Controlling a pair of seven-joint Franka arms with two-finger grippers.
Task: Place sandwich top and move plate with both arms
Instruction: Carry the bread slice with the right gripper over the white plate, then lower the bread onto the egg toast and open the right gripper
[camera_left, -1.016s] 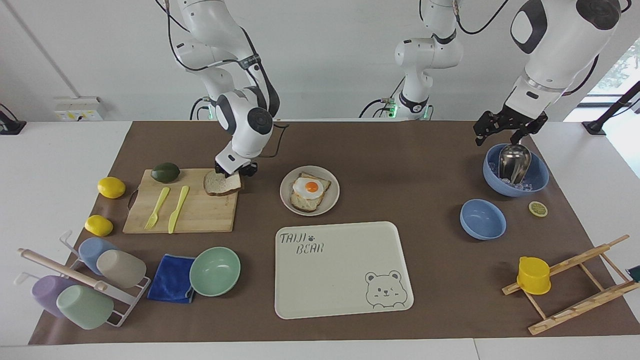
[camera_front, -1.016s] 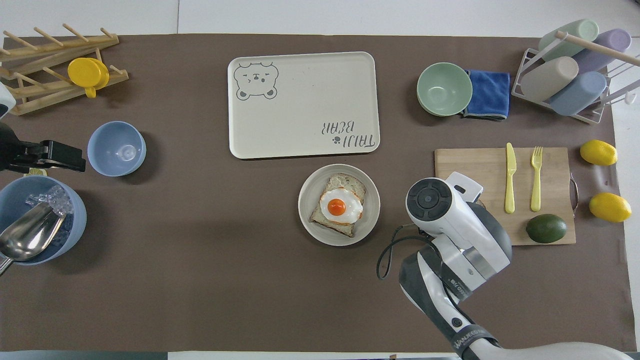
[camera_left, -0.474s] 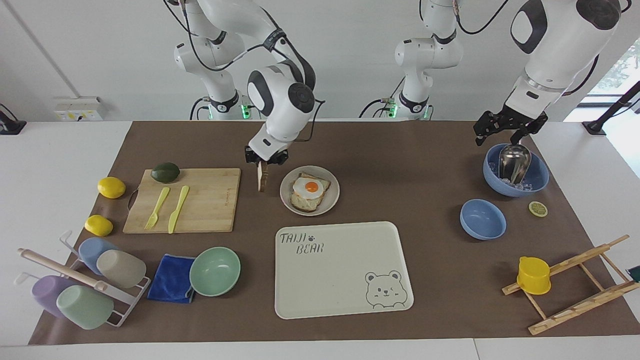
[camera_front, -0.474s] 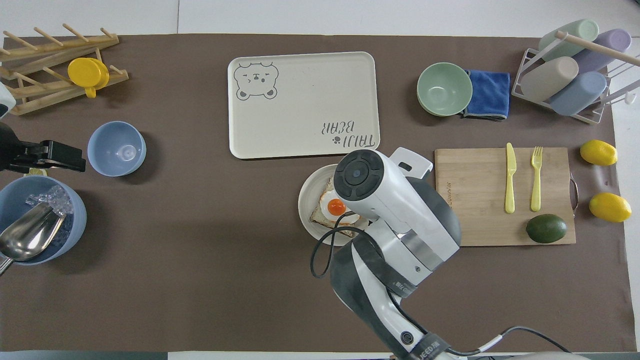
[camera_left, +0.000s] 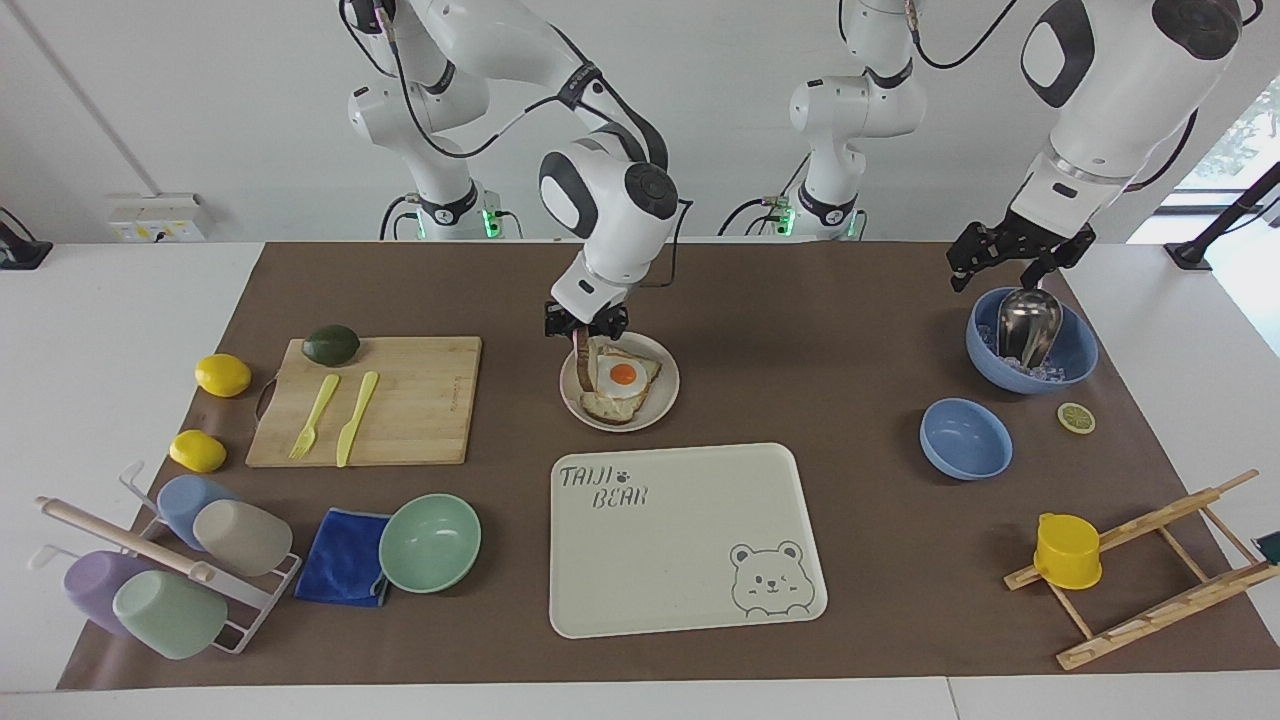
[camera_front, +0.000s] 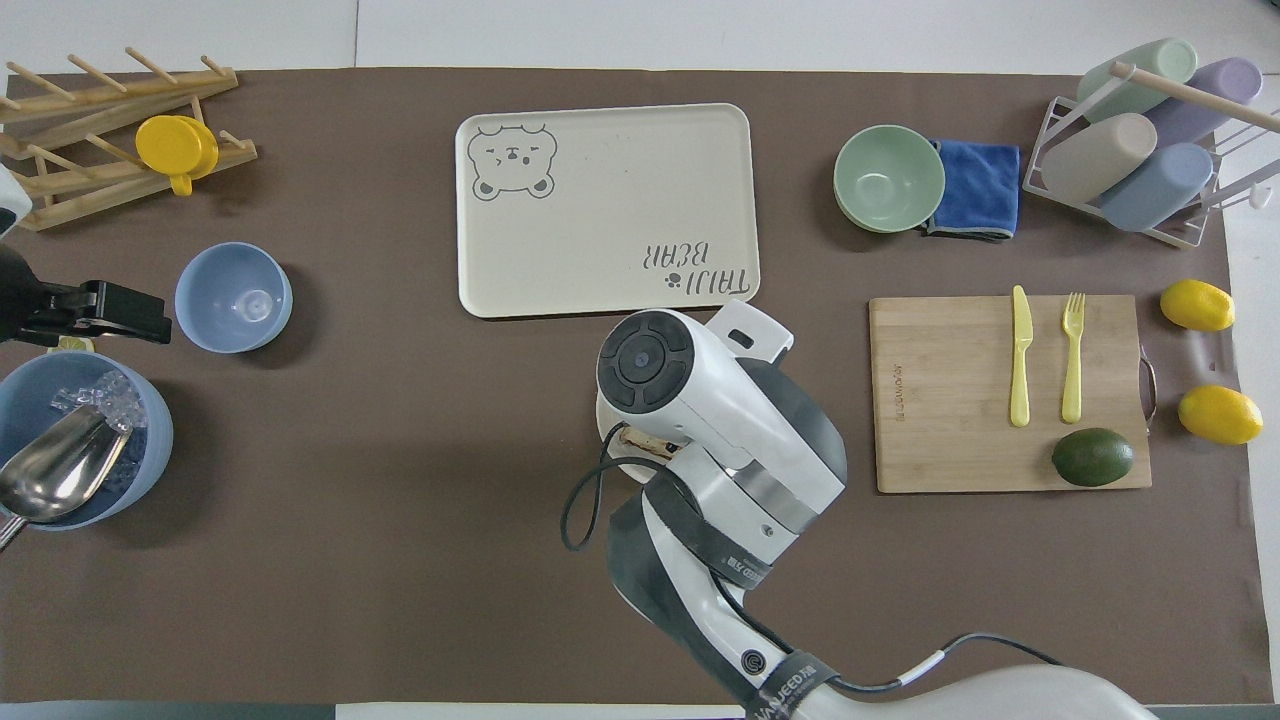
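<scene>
Facing view: right gripper (camera_left: 586, 328) up over the plate (camera_left: 667, 391), at its edge toward the right arm's end of the table, fingers pinched on the sandwich top (camera_left: 580, 352). Slice hanging on edge straight below the fingers, held by its upper crust, lower edge close above the plate rim beside the egg toast (camera_left: 619, 385); touching or not, impossible to tell. Gripped by one edge probably so as to be tipped flat onto the egg, crumb side down. Plate itself just nearer the robots than the bear tray (camera_left: 687, 538), likely the goal of the two-arm carry. Left gripper (camera_left: 1012, 257) waiting above the blue bowl (camera_left: 1075, 352) with ice and a metal scoop (camera_left: 1027, 325) at the left arm's end; fingers look spread, gripping nothing. Cutting board (camera_left: 400, 400) bare but for fork, knife and avocado. Overhead view: right arm's wrist covering nearly all of the plate (camera_front: 606, 428), only a sliver of rim and a strip of brown crust (camera_front: 647, 441) showing under it; gripper itself hidden. Left gripper (camera_front: 120, 312) a black bar between the small blue bowl (camera_front: 233, 297) and the ice bowl (camera_front: 150, 440). Judged: topping step in hand, slice not yet laid, plate carry not begun.
</scene>
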